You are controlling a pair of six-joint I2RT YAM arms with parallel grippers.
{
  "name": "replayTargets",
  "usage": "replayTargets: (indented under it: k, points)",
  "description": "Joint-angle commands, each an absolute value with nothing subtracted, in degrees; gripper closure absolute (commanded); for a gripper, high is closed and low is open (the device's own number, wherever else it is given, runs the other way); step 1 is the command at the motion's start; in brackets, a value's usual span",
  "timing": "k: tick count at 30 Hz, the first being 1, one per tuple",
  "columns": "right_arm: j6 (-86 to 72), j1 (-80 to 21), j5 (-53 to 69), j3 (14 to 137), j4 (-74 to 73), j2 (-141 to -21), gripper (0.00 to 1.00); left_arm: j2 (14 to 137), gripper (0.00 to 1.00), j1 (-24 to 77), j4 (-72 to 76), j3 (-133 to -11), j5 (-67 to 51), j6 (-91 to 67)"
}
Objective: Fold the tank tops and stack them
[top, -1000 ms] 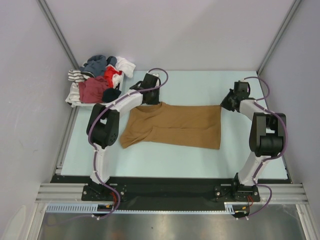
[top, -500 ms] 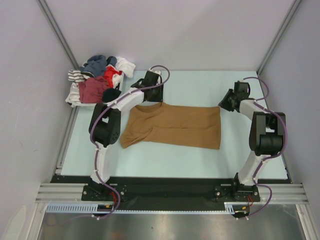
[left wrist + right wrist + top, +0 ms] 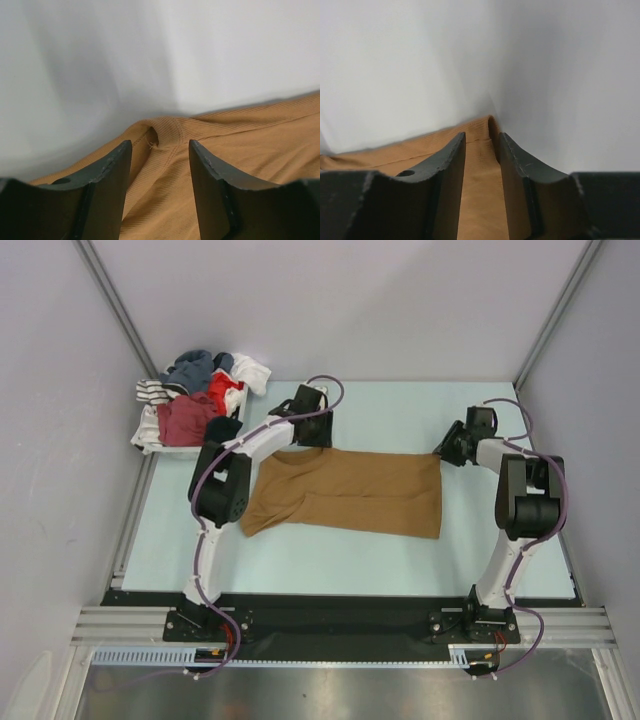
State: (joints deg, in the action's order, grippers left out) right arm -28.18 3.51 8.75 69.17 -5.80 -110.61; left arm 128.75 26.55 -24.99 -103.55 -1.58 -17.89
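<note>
the tan tank top (image 3: pixel 350 490) is lying flat across the middle of the table (image 3: pixel 400 405), and each arm is parked at one of its far corners. my guess is that's so they can lift that edge together and fold it toward the near side. the left gripper (image 3: pixel 160 145) has its jaws about halfway open, straddling the strap loop (image 3: pixel 161 131) without pinching it. the right gripper (image 3: pixel 481 136) has a much narrower gap, with the hem corner (image 3: pixel 487 125) running between the fingers, and it doesn't look clamped yet. the pile of clothes (image 3: pixel 195 405) sits off at the far left corner, well apart from the top.
</note>
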Motion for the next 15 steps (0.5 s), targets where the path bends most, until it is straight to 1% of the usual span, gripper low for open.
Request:
replayTargets:
  k: [1,2,4,5,6,7,10,15]
  points:
    - [-28.0,3.7,10.4,71.1,-4.0,-112.4,0.64,130.2,0.45,26.4,-25.6,-107.0,-3.2,-17.1]
    - [-28.0,3.7,10.6,70.9,-3.6,-112.8,0.67,130.3,0.44,26.5,-25.8,-107.1,-3.0,-17.2]
    - [-28.0,3.7,10.6,71.0,-3.5,-112.9,0.70,131.0,0.44,26.5,-26.2,-107.6,-2.4,-17.1]
    - [-27.9,3.7,10.6,71.0,-3.6,-112.7,0.77,131.1,0.44,26.4,-26.2,-107.6,-2.5,-17.0]
    - [-27.9,3.7,10.6,71.1,-3.5,-112.7,0.80,131.4,0.44,26.5,-26.2,-107.8,-2.7,-16.9]
    - [-27.9,3.7,10.5,71.1,-3.4,-112.8,0.85,131.5,0.44,26.5,-26.7,-107.8,-2.7,-16.9]
    - [-27.9,3.7,11.2,71.1,-3.3,-112.9,0.96,131.5,0.46,26.4,-27.1,-107.6,-2.5,-17.0]
    - [-27.9,3.7,11.7,71.2,-3.1,-113.3,0.98,132.3,0.47,26.5,-25.7,-107.2,-4.3,-17.0]
